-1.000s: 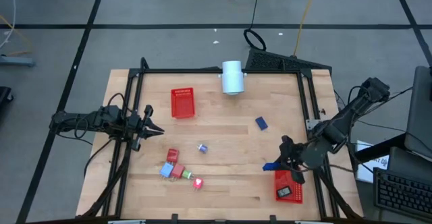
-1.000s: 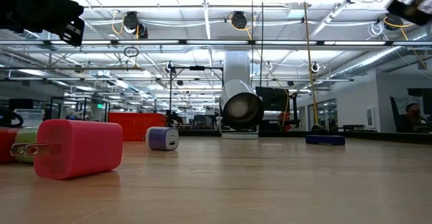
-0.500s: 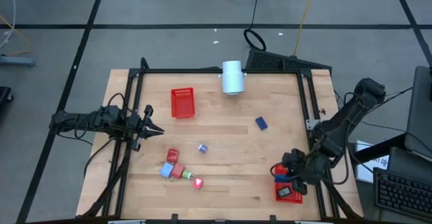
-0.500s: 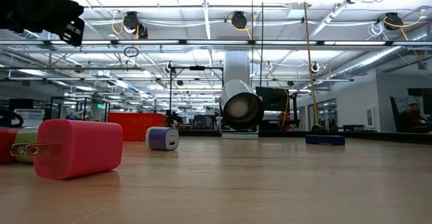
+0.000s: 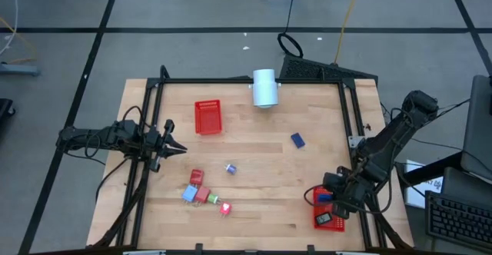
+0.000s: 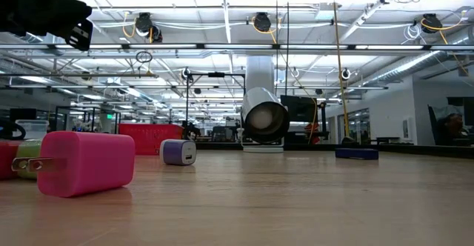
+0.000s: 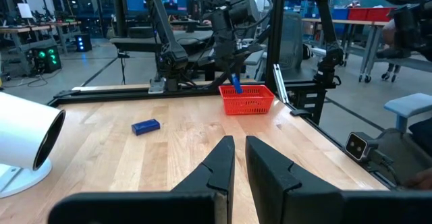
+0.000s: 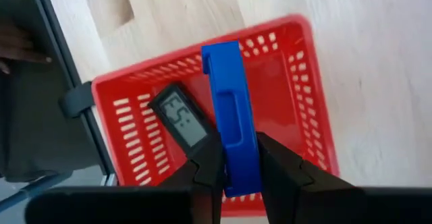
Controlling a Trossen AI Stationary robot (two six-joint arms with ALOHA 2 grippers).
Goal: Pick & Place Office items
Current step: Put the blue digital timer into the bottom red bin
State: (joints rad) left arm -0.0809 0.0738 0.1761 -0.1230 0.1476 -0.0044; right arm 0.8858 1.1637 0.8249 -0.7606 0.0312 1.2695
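My right gripper [image 5: 326,198] hangs over the red mesh basket [image 5: 330,220] at the table's near right corner, shut on a blue piece [image 8: 229,109]. A black piece with a display [image 8: 181,124] lies in that basket. My left gripper [image 5: 177,148] waits shut above the table's left side. On the wood lie a dark blue piece [image 5: 297,140], a tiny bluish-white one [image 5: 230,168], and a cluster of red [image 5: 196,177], light blue [image 5: 188,194] and red [image 5: 225,207] pieces. My right gripper pinches the blue piece between its two fingers, on the long sides near one end [image 8: 237,173]. The fingers come from above, pointing down. The piece is lifted clear above the basket's inside [image 8: 283,96], its other end reaching out past the fingers.
A second red mesh basket [image 5: 207,117] stands at the far left of the table. A white cylinder [image 5: 264,87] lies at the far edge, middle. A black frame rail [image 5: 354,132] runs along the right side beside the basket. Bare wood lies mid-table.
My right gripper has carried the blue piece toward the table's near right corner, from beside the basket to above it, and has left the low view's top edge. The last half second shows only a small shift. My left arm has kept still.
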